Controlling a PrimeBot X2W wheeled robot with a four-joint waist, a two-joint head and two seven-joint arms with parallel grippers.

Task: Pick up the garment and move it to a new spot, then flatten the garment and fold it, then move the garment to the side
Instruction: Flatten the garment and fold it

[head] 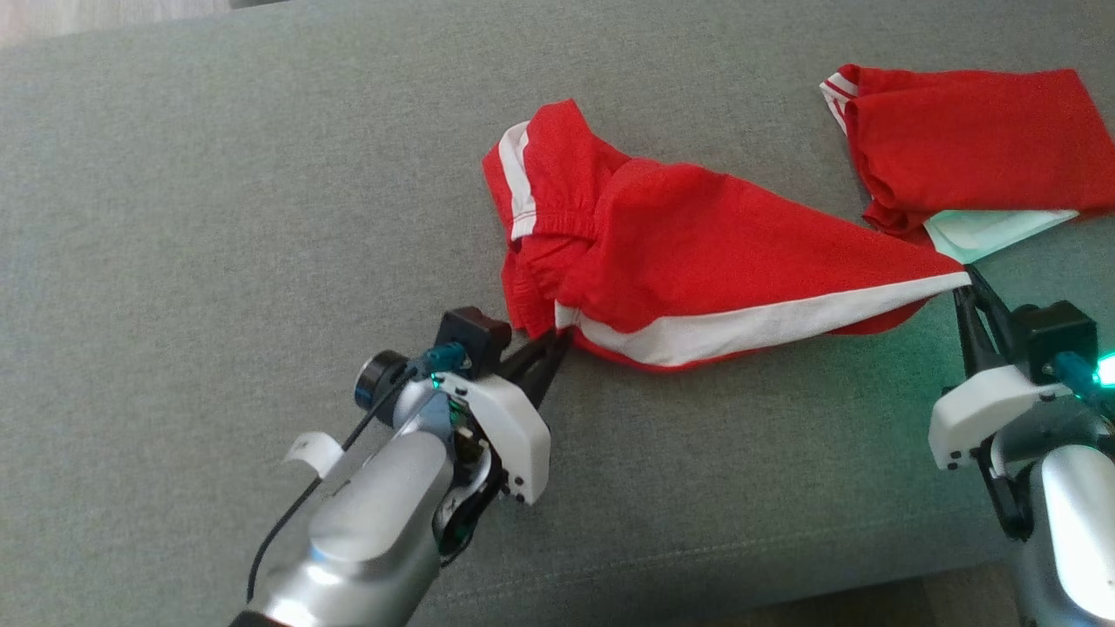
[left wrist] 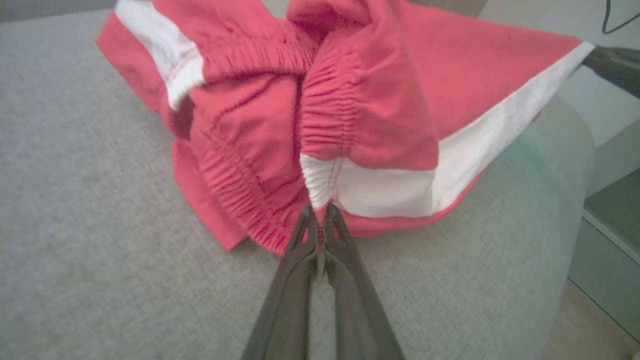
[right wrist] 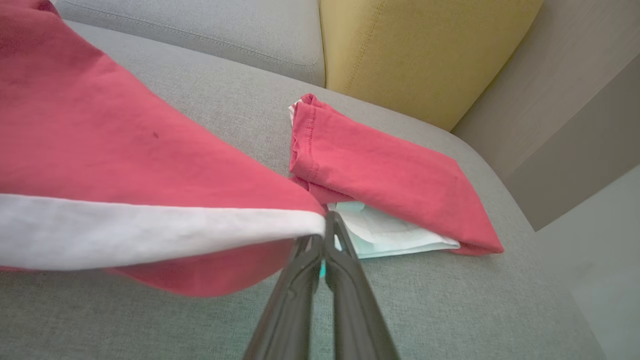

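The red shorts (head: 697,252) lie bunched on the grey sofa seat (head: 218,218), just to the robot's left of the folded red garment (head: 967,131). Their hem corner almost reaches the pale mint cloth (head: 984,231) that sticks out from under that folded garment.

The left pincer (head: 557,344) is pressed together on the gathered waistband (left wrist: 325,115) where the white side stripe (head: 766,322) meets it. It is on the side of the shorts away from the folded garment. The right pincer (head: 969,280) is likewise closed, pinching the very tip of the striped hem corner on the near side.

Both bites look shallow (only an edge of fabric sits between the tips), so a quick lift or a hard sideways stretch could pull a corner free and drop one end. The waistband is doubled over on itself, and spreading it as it is may lock in a twist. The right pincer works so near the mint cloth that it could snag and drag the stack.

As for containers, everything rests loose on the seat. The closest thing to one is the folded garment, which covers the mint cloth.
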